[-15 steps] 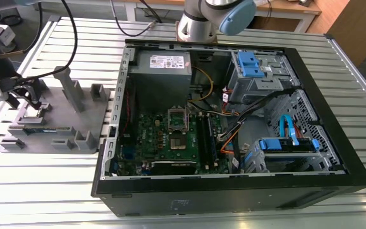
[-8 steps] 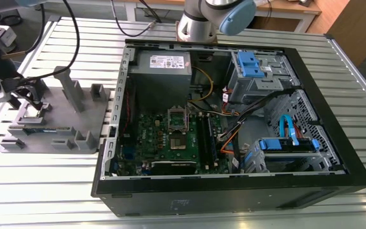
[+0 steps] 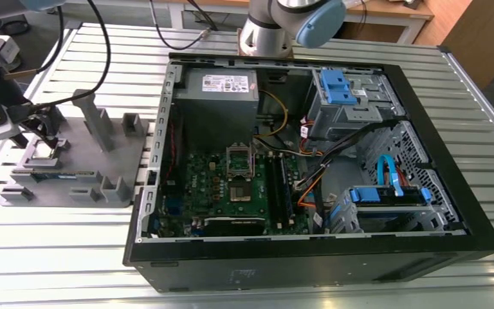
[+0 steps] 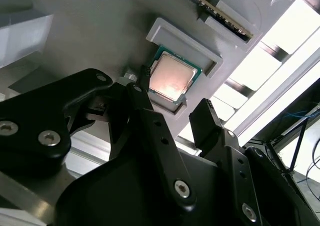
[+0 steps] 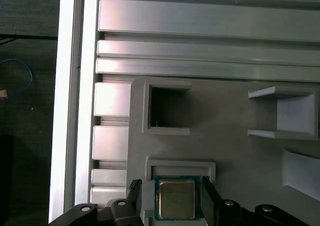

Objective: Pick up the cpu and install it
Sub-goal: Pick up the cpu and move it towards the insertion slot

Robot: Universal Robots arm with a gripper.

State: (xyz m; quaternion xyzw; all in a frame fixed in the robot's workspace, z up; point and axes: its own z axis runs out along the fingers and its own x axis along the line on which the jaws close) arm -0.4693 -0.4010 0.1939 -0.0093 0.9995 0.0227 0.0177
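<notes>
Gripper (image 5: 169, 183) low over tray (image 5: 235, 141), jaws apart, straddling cpu (image 5: 175, 200) in the first wrist view. Cpu flat in its nest (image 5: 180, 164) by tray edge. Risk: off-centre closing could tip the chip, wedging it against the nest wall or letting it slip.

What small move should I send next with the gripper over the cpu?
Probably ease the fingers shut, slowly. In both wrist views the open gripper straddles the cpu, one finger at each side with gaps showing, and the cpu lies flat in its nest on the grey tray. Whether the tips sit low enough I cannot tell.
</notes>
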